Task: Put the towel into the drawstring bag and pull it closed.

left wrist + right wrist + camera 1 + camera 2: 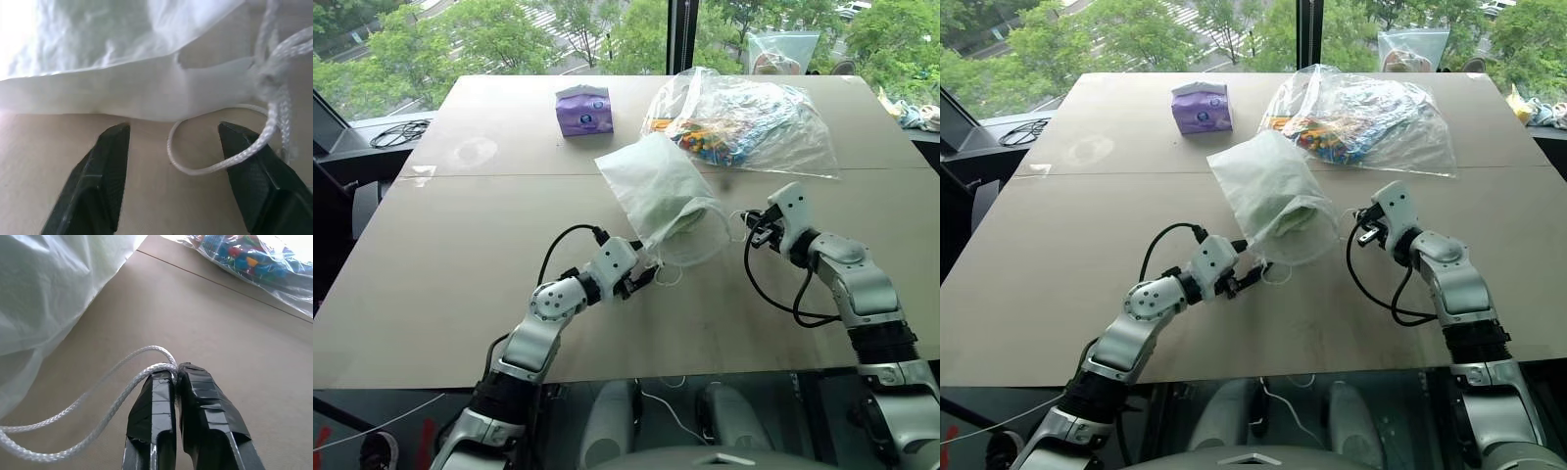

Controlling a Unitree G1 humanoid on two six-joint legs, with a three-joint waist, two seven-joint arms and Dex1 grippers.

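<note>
The white drawstring bag (651,181) lies in the middle of the table with its mouth toward me. The light green towel (683,217) shows faintly through the thin fabric near the mouth. My left gripper (646,277) is at the left corner of the mouth, open. In the left wrist view a white cord loop (205,169) lies on the table between its black fingers (105,166), just short of the bag's hem (146,100). My right gripper (175,368) is to the right of the mouth, shut on the other cord loop (98,404), which runs back toward the bag.
A purple tissue pack (583,109) stands at the back. A clear plastic bag of colourful items (749,117) lies right behind the drawstring bag. A black cable (399,132) sits on the ledge beyond the table's left edge. Bare tabletop (460,255) spreads to the left.
</note>
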